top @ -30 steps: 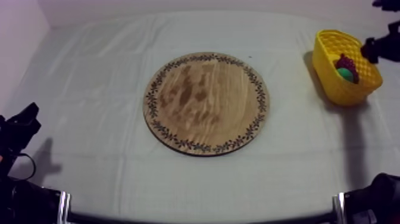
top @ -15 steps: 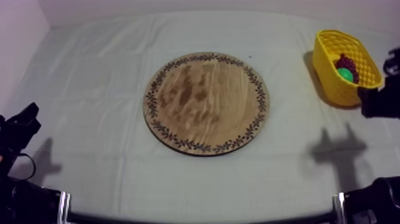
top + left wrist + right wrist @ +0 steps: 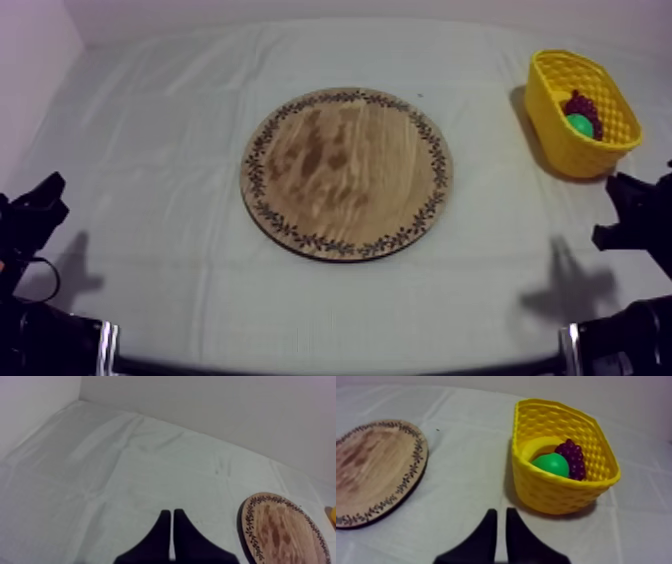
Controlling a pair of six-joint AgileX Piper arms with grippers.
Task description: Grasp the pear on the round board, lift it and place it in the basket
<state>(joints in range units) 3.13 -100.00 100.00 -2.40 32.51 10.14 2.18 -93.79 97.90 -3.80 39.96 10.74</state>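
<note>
With the pear [image 3: 551, 464] lying in the yellow basket [image 3: 556, 495] beside the grapes [image 3: 574, 456], and the left claw [image 3: 171, 513] and right claw [image 3: 501, 512] clenched on nothing, the right claw, near the basket, could bump and tip it.

My left pincer [image 3: 172, 518], fingers pressed together, sits over the cloth [image 3: 100, 476] beside the wooden board [image 3: 282, 531].
</note>
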